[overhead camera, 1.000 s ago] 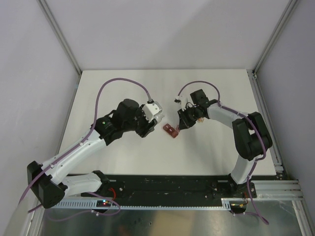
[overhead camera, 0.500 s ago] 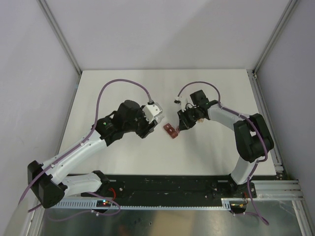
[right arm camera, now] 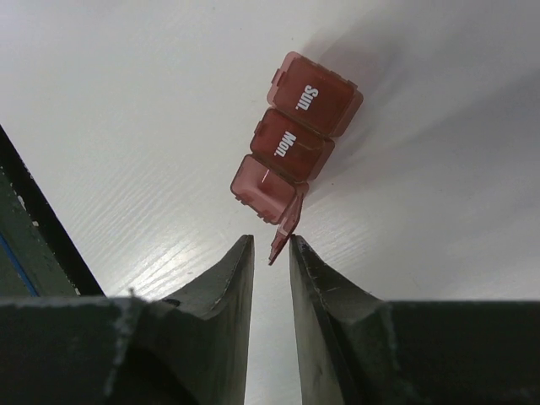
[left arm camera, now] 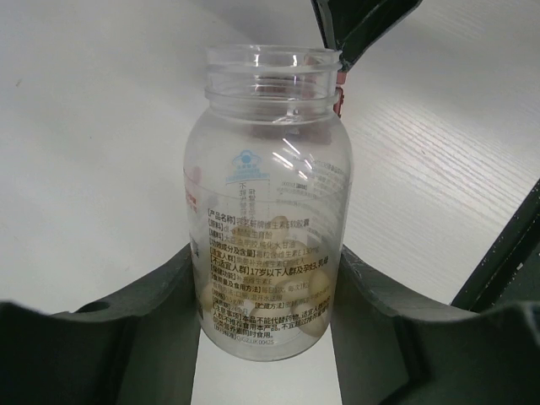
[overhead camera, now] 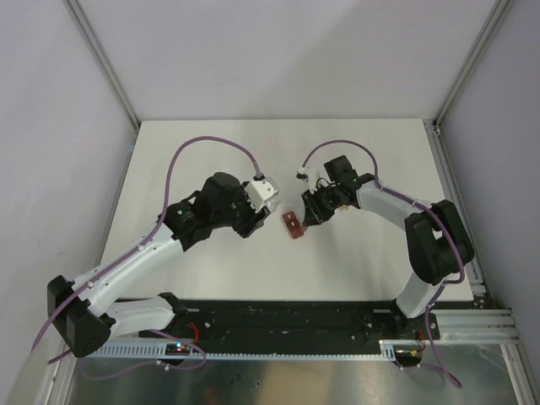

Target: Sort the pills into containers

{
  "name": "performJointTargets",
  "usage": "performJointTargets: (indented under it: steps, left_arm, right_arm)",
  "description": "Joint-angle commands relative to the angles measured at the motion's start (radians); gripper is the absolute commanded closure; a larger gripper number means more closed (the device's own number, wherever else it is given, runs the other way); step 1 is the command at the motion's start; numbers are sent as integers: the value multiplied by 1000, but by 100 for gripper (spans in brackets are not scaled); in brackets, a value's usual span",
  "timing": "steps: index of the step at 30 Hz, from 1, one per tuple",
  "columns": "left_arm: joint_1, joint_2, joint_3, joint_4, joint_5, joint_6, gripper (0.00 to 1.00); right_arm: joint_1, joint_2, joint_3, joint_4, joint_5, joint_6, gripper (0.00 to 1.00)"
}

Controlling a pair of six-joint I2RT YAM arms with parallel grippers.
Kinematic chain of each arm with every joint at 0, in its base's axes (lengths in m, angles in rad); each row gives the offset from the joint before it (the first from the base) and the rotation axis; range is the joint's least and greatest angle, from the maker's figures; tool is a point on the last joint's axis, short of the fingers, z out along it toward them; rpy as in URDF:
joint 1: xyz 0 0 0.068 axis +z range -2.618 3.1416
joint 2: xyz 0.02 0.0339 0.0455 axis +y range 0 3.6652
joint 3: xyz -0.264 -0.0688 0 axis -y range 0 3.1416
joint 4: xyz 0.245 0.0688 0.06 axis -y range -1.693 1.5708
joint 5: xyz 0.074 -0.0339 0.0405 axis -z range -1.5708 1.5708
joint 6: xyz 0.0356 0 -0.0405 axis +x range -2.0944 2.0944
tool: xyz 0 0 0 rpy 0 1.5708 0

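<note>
While the left gripper (left arm camera: 266, 283) is clamped on the uncapped bottle (left arm camera: 272, 194), the pills (left arm camera: 314, 288) lie heaped in its base, none yet in the strip (right arm camera: 297, 142); the bottle hangs just left of the strip, its mouth turned toward it. The right gripper (right arm camera: 271, 251) sits just right of the strip, jaws barely parted; the flipped lid (right arm camera: 287, 226) of the nearest cell (right arm camera: 263, 187) pokes into that slit, and the gap looks wider than the lid, so nothing seems pinched.

The lid does not look folded fully back, so it may drop shut or shade its cell once left alone; pills would then bounce onto the table (overhead camera: 354, 261). The strip lies loose and looks light; a nudge from either finger could turn it away from the bottle's mouth. That wide mouth over so small a cell invites a spill if the tilt is quick; the "Sun." and "Mon." cells are shut.

Only the right wrist view shows the lettering, the open lid and the slit between the jaws; only the left wrist view shows the pills and the missing cap; only the overhead view shows both arms flanking the strip, though there it is a mere red speck.
</note>
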Motion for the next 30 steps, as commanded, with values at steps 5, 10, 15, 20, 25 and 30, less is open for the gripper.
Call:
performJointTargets:
  steps: [5, 10, 15, 20, 25, 30]
  left_arm:
    - [-9, -25, -27, 33, 10, 35, 100]
    - [-10, -27, -29, 34, 29, 54, 100]
    - [-10, -28, -16, 34, 59, 77, 100]
    - [-10, -24, 15, 34, 103, 93, 100]
    - [-18, -4, 56, 33, 119, 101, 100]
    - [-37, 13, 82, 35, 111, 102, 100]
  right_arm:
    - [-13, -95, -1, 9, 20, -11, 63]
    - [-33, -153, 34, -31, -12, -24, 50]
    - [-42, -238, 102, -105, -76, -32, 32]
    - [-40, -303, 203, -185, -163, -20, 18]
    - [-33, -315, 292, -212, -273, 42, 12]
    - [-25, -287, 346, -216, -352, 99, 9]
